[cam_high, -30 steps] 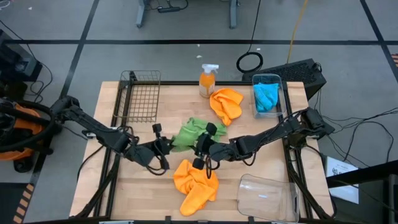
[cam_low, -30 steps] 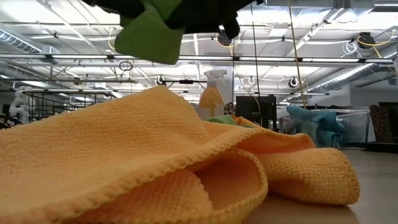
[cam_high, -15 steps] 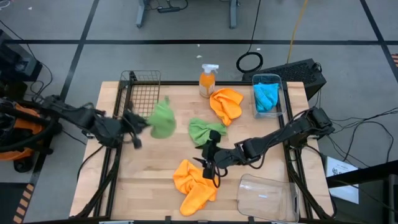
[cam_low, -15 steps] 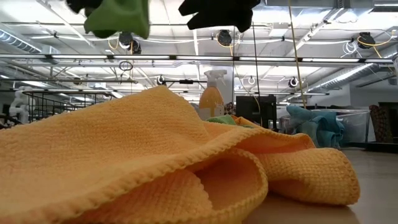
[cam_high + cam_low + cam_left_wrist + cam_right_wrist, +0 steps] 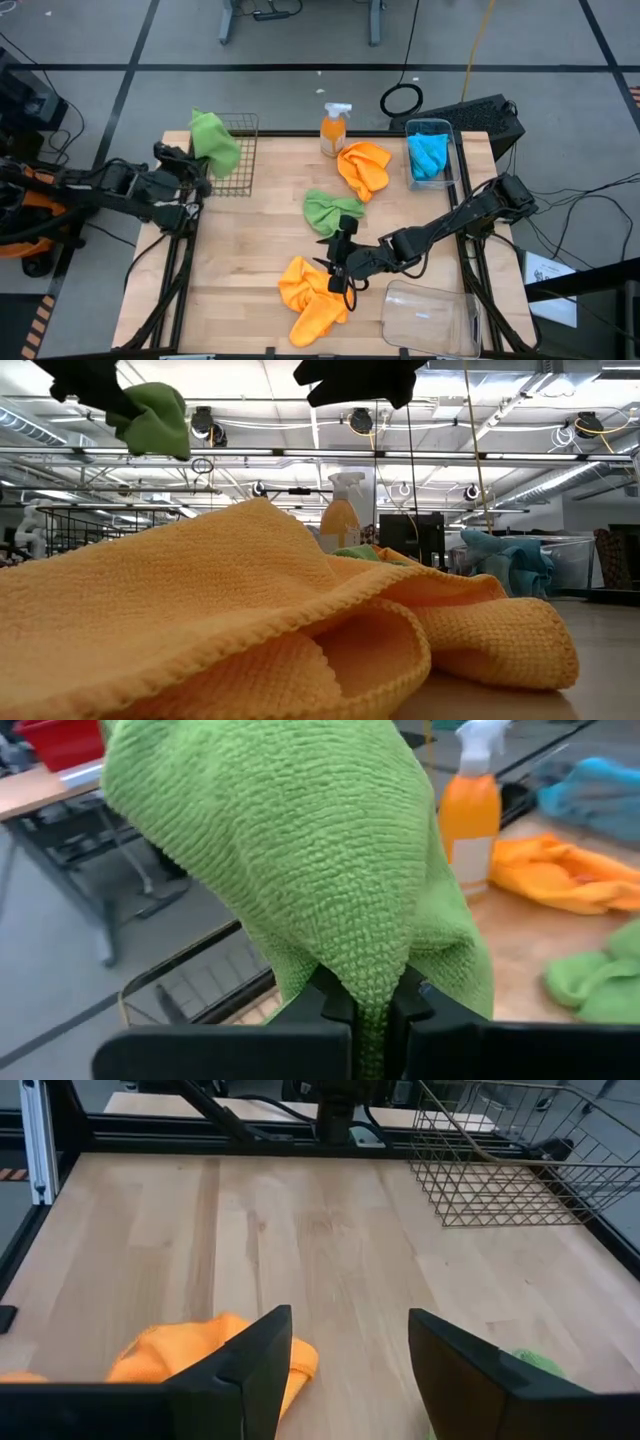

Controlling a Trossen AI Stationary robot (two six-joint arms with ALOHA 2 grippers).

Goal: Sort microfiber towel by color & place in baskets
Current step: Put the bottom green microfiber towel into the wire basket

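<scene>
The light wooden surface [image 5: 240, 260] carries the loose cloths. Just beyond the left end effector [image 5: 200, 172], the black wire-mesh basket [image 5: 228, 155] waits; that end effector is clamped on a green microfiber towel [image 5: 215, 140], lifted over the basket's rim, likely for dropping in. The right end effector [image 5: 338, 272] hovers with fingers parted and empty, beside the orange microfiber towel [image 5: 312, 300], probably next.

I see green towel [image 5: 214, 141] in my left gripper [image 5: 200, 170] | second green towel [image 5: 328, 211] | two orange towels [image 5: 364, 167] [image 5: 312, 297] | blue towel [image 5: 429, 155] in clear basket [image 5: 451, 140] | black wire-mesh basket [image 5: 232, 165] | orange spray bottle [image 5: 333, 132], white trigger | light wood table [image 5: 250, 260]
</scene>
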